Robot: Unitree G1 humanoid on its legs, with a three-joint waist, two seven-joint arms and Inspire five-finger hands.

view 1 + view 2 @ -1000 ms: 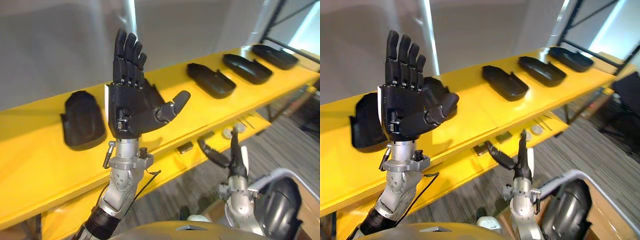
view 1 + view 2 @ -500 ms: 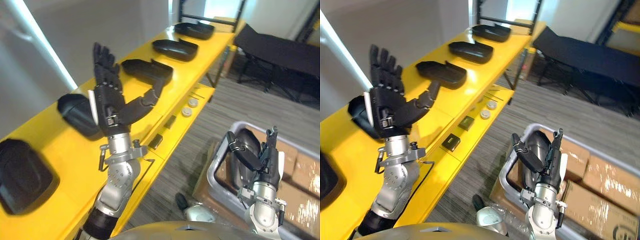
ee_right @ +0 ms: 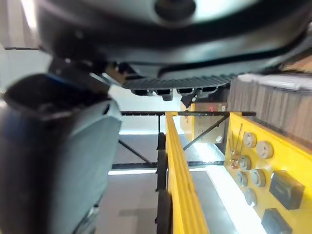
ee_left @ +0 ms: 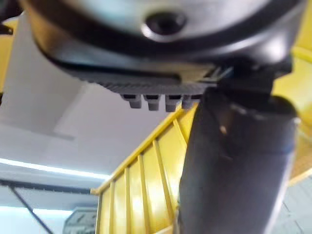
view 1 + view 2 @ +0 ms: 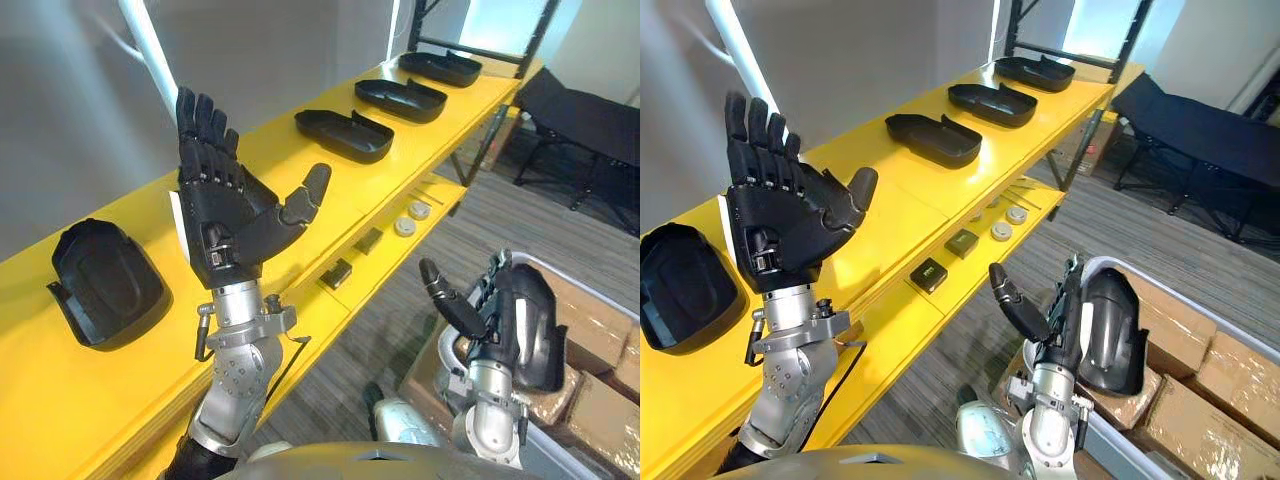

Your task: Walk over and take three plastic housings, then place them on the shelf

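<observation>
Camera view back toward yellow shelf [image 5: 430, 135], housings [image 5: 345, 135] crosswise on it

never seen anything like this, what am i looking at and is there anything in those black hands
This is a humanoid robot seen through its own cameras. The two wide pictures come from the pair of eyes in its head, looking down. The two close, murky ones come from cameras on its wrists, each looking along its own hand.

The left hand is raised with fingers spread. The right hand is lower, also open. Neither holds anything.

Along the yellow shelf lie five black plastic housings. One more housing sits in a grey bin on the floor past the right hand, beside cardboard boxes. The lower shelf carries small black blocks and round discs.
</observation>
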